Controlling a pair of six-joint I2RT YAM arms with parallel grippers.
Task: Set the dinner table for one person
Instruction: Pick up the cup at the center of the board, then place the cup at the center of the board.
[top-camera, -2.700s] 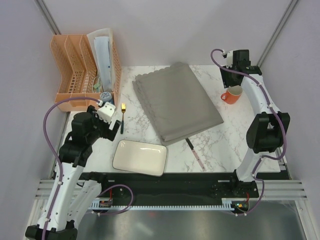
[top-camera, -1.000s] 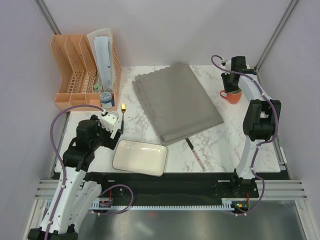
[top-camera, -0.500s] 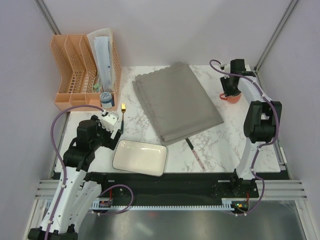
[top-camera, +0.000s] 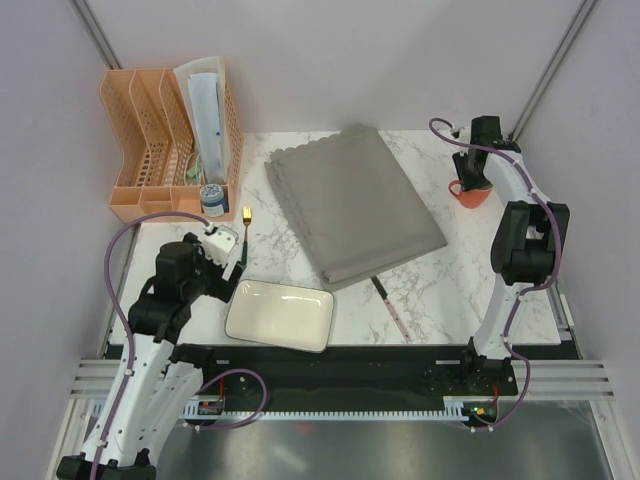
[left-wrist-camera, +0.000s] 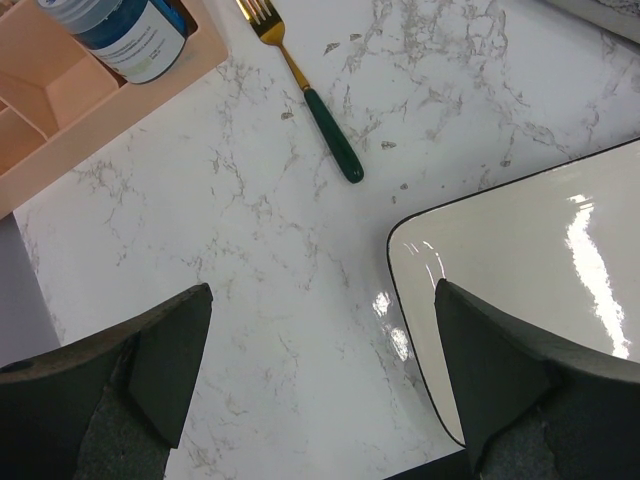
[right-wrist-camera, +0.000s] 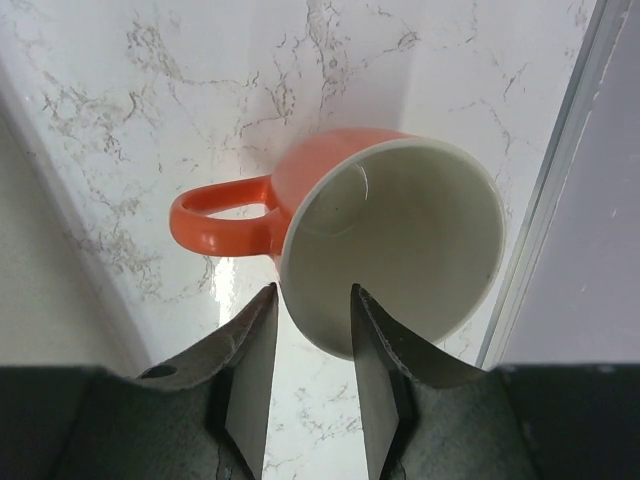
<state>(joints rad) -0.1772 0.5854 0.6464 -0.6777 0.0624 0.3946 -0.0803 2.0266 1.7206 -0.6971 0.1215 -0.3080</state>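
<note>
The orange mug (right-wrist-camera: 400, 250) stands upright at the back right of the white marble dinner table (top-camera: 450, 270). My right gripper (right-wrist-camera: 313, 290) is open over its near rim, one finger outside by the handle and the other over the white inside. From above, the right gripper (top-camera: 478, 176) covers part of the mug (top-camera: 472, 195). My left gripper (left-wrist-camera: 322, 290) is wide open and empty above bare marble, beside the left end of the white rectangular plate (left-wrist-camera: 530, 290). A gold fork with a green handle (left-wrist-camera: 305, 95) lies beyond it.
A grey scalloped placemat (top-camera: 355, 200) lies folded mid-table. A pink-handled utensil (top-camera: 392, 308) rests near its front corner. A peach file organiser (top-camera: 165, 140) and a blue-labelled jar (top-camera: 211, 197) stand at the back left. The enclosure's metal post (right-wrist-camera: 560, 200) runs right beside the mug.
The right gripper came down over the mug's rim and its jaws narrowed. The left arm settled lower beside the plate.
</note>
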